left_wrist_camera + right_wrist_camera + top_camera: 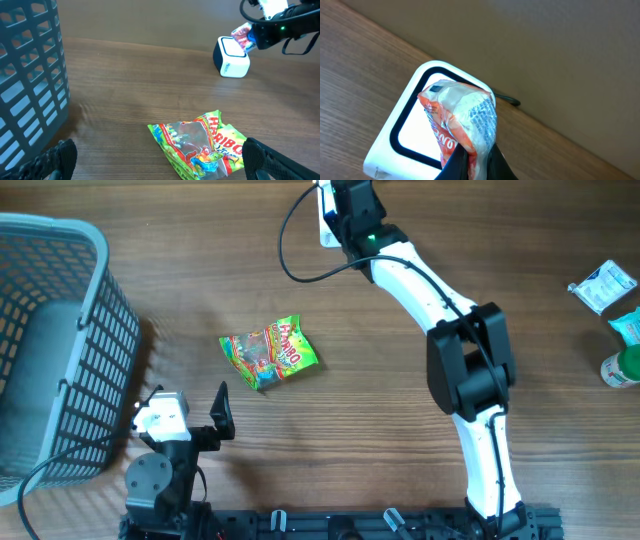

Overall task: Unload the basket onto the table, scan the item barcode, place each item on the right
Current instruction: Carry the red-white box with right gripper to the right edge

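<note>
While the left gripper (190, 418) is sitting at the bottom left of the overhead picture with its fingers wide apart and holding nothing, a gummy bag (268, 353) is lying just past it. Farther off, at the top middle, the right gripper (475, 162) is squeezing shut on one edge of a small orange packet (462, 115), which is hanging right over the white scanner (395, 150). The packet is looking crumpled, so the scanner may be missing the barcode. I cannot tell which way the barcode is facing. The pinch is catching only an edge, so the packet may be slipping out.
</note>
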Robot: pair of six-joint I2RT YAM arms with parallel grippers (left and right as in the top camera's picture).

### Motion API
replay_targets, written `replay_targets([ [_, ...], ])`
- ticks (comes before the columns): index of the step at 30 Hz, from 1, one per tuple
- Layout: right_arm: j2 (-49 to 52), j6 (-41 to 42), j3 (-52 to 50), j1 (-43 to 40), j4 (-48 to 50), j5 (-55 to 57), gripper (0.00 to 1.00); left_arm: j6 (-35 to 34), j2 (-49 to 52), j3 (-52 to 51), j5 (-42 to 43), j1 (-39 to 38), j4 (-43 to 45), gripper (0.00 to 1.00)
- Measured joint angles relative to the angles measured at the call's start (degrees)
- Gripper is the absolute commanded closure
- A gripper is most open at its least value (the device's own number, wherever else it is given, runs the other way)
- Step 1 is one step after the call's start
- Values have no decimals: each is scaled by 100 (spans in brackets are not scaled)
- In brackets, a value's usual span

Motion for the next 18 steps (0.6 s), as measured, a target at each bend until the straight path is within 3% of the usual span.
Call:
replay_targets([
  [5, 0, -39, 101, 0, 24, 127, 96, 0, 0, 0, 0, -2, 0, 0],
  [7, 0, -11, 190, 0, -407, 232, 96, 2, 0, 0, 0, 0, 0, 0],
  [14, -538, 767, 951, -155, -3563, 321, 95, 0, 0, 0, 0, 0, 2, 0],
  [18, -1215, 1613, 1097, -1012, -5276, 337, 96, 0, 0, 0, 0, 0, -2, 0],
])
